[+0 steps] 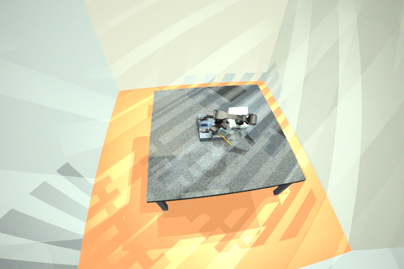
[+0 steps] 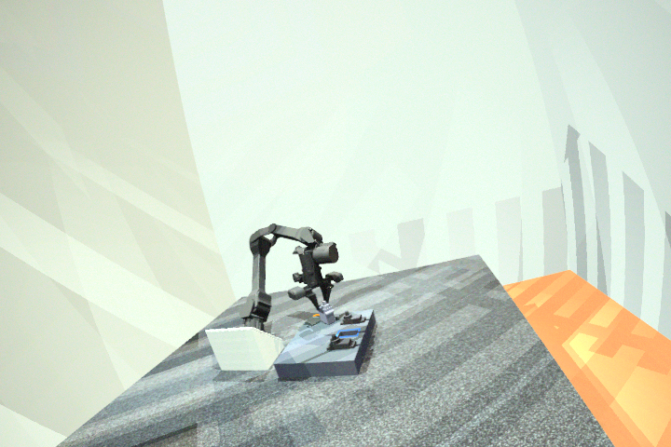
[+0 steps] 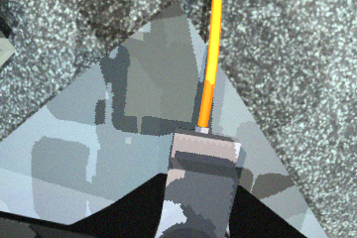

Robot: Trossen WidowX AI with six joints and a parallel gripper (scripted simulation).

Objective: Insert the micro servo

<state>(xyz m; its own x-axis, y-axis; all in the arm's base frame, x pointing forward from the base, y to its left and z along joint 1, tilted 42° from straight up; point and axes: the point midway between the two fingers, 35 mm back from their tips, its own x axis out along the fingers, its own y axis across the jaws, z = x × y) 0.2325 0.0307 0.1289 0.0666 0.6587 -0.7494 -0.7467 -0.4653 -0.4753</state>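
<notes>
The gripper (image 2: 321, 305) (image 3: 201, 181) is shut on the loose micro servo (image 2: 327, 315) (image 3: 201, 174), with a black finger on either side of its grey body. The servo looks roughly upright and slightly tilted, over the deck (image 1: 209, 138) (image 2: 315, 354) (image 3: 112, 166). Whether it touches the deck is unclear. Its orange-yellow cable (image 1: 225, 139) (image 3: 211, 74) runs out past the deck's edge. In the top view the arm largely hides the servo. The marked pocket (image 1: 204, 123) (image 2: 349, 330) has a blue outline and looks empty, away from the servo; it is outside the wrist view.
Two dark fitted servos (image 1: 204, 130) (image 2: 341, 343) stand on the deck, one on either side of the blue outline. A white block (image 1: 238, 110) (image 2: 244, 348) at the arm's base stands beside the deck. All stand on the grey speckled table (image 1: 183, 171) (image 2: 426, 379).
</notes>
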